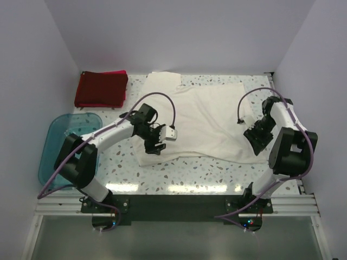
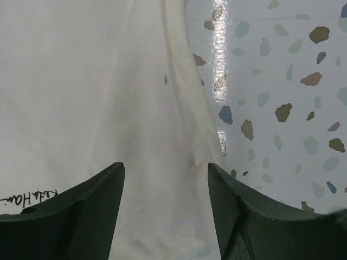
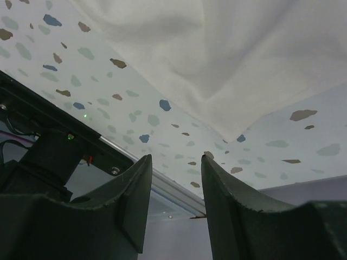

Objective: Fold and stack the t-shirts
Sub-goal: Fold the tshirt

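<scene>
A cream-white t-shirt (image 1: 209, 122) lies spread and rumpled across the middle of the table, its print side showing. A folded dark red shirt (image 1: 100, 89) sits on a pink one (image 1: 116, 72) at the far left. My left gripper (image 1: 157, 142) is open just above the white shirt's near left edge; in the left wrist view the cloth (image 2: 108, 97) lies between and under the fingers (image 2: 87, 211), with small black script at the lower left. My right gripper (image 1: 258, 138) is open and empty beside the shirt's near right corner (image 3: 233, 127), not touching it.
A translucent teal plastic tub (image 1: 65, 143) stands at the left table edge by the left arm. Speckled table surface (image 1: 184, 173) shows in front of the shirt. White walls close the back and sides. The metal rail (image 3: 162, 179) runs along the table edge.
</scene>
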### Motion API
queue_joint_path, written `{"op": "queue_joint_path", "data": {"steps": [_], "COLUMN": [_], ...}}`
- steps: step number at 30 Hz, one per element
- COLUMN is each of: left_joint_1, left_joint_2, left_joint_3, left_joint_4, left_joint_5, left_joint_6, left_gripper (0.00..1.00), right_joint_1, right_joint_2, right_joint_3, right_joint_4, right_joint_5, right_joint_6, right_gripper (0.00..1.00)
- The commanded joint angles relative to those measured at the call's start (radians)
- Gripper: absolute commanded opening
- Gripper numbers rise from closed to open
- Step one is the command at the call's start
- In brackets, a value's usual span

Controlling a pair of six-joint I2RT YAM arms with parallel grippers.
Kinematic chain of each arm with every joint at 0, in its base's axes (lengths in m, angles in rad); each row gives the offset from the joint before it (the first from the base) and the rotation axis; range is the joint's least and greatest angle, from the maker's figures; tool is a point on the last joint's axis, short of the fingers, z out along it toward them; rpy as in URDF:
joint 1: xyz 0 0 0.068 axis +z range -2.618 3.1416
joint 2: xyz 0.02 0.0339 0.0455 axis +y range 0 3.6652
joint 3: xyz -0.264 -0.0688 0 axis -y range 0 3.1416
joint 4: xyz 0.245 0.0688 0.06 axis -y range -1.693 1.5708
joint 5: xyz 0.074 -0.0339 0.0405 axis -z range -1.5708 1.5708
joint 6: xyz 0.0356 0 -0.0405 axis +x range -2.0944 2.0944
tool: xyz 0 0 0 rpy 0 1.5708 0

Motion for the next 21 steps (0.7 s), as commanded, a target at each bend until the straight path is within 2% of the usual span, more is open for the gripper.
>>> {"op": "queue_joint_path", "data": {"steps": [1,7,11,12,14,16,17,18,21], "left_joint_1": [-0.038,-0.051,-0.051,-0.051,-0.051,-0.051,-0.051,-0.052,-0.052], "left_joint_2": [0.043,0.111,0.129,0.126,0.118,0.115,0.109,0.109,0.114], "left_joint_3": [0.002,0.010,0.033,0.039,0.048,0.069,0.074,0.079,0.085], "left_joint_4": [-0.035,-0.027,-0.033,-0.036,-0.052,-0.079,-0.081,-0.082,-0.090], "left_joint_5": [-0.073,-0.127,-0.136,-0.135,-0.118,-0.086,-0.081,-0.075,-0.064], "left_joint_6": [-0.018,-0.033,-0.030,-0.029,-0.021,-0.021,-0.026,-0.030,-0.036], "left_gripper": [0.66,0.51,0.36,0.30,0.24,0.25,0.34,0.38,0.42], "right_joint_1": [-0.004,-0.011,-0.027,-0.030,-0.037,-0.042,-0.045,-0.047,-0.047], "right_joint_2": [-0.064,-0.064,-0.055,-0.052,-0.038,-0.029,-0.028,-0.028,-0.028], "right_joint_3": [-0.045,-0.073,-0.059,-0.048,-0.036,-0.025,-0.022,-0.021,-0.027], "right_joint_4": [-0.084,-0.067,-0.062,-0.062,-0.064,-0.067,-0.067,-0.066,-0.061], "right_joint_5": [-0.031,-0.031,-0.022,-0.020,-0.020,-0.022,-0.025,-0.025,-0.026], "right_joint_6": [-0.028,-0.022,-0.028,-0.030,-0.031,-0.033,-0.034,-0.039,-0.042], "right_gripper": [0.46,0.46,0.46,0.46,0.46,0.46,0.46,0.46,0.46]}}
